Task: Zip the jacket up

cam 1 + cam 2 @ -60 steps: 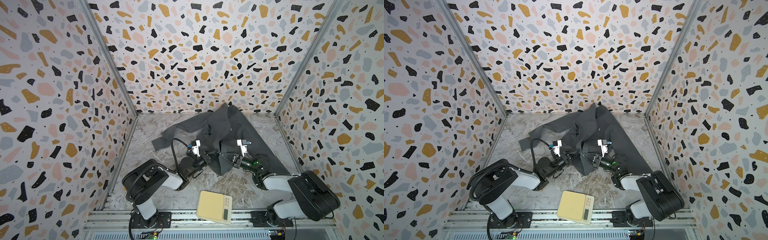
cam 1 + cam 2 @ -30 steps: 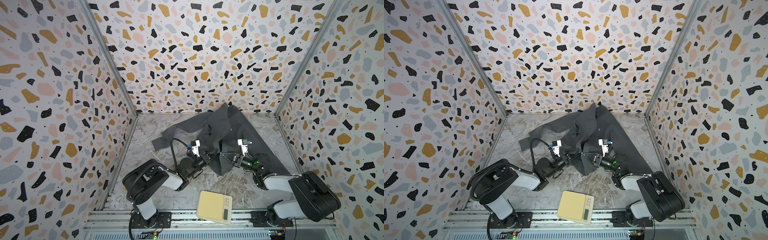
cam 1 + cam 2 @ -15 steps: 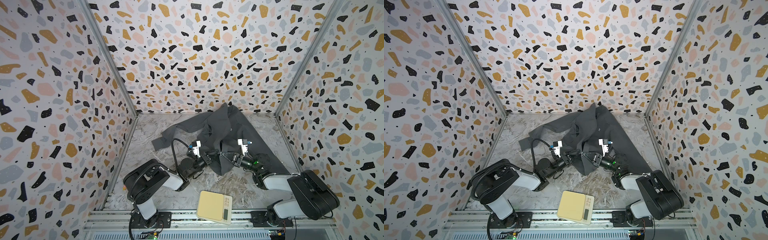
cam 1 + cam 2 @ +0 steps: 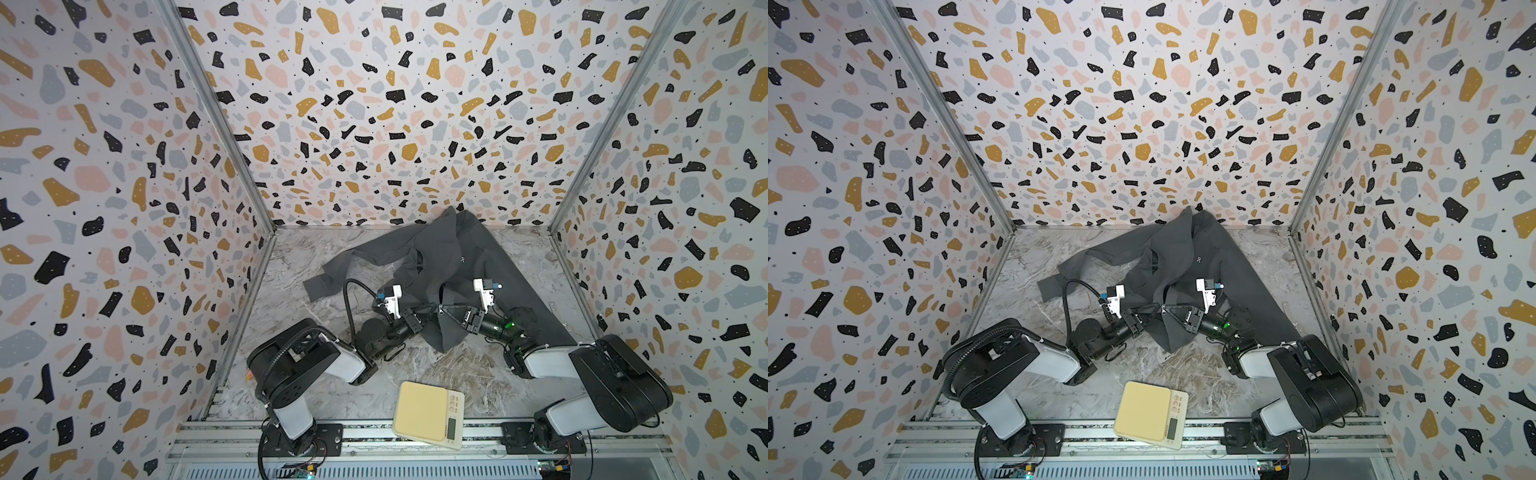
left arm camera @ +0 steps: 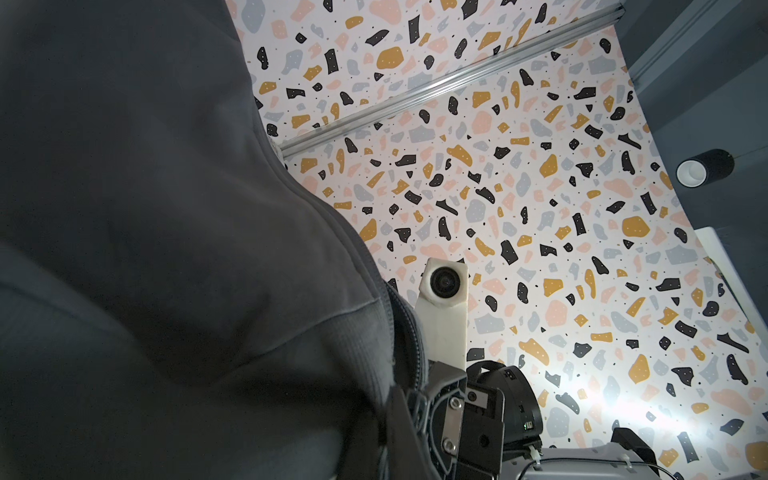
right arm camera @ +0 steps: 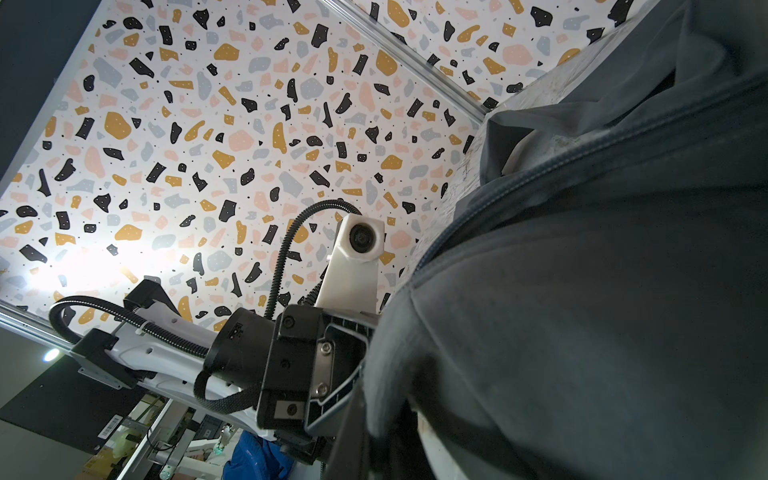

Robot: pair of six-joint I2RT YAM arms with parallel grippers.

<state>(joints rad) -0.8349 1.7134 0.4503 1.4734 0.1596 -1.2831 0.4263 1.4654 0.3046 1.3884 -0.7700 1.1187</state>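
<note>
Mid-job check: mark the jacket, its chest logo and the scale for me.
jacket [image 4: 484, 249]: in a top view, on the flat chest panel.
chest logo [image 4: 464, 260]: in a top view, on the white mark.
scale [image 4: 419, 409]: in a top view, on its cream weighing platform.

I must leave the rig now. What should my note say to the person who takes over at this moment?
Left pincer: shut on the jacket, near its lower hem.
Right pincer: shut on the jacket too, tip to tip with the left.
Jacket: on the table, collar toward the back wall, hem raised between the pincers.
Done: both sides of the zip seem gripped low down.
Left: join the ends and close it up to the collar; the front looks open.
</note>
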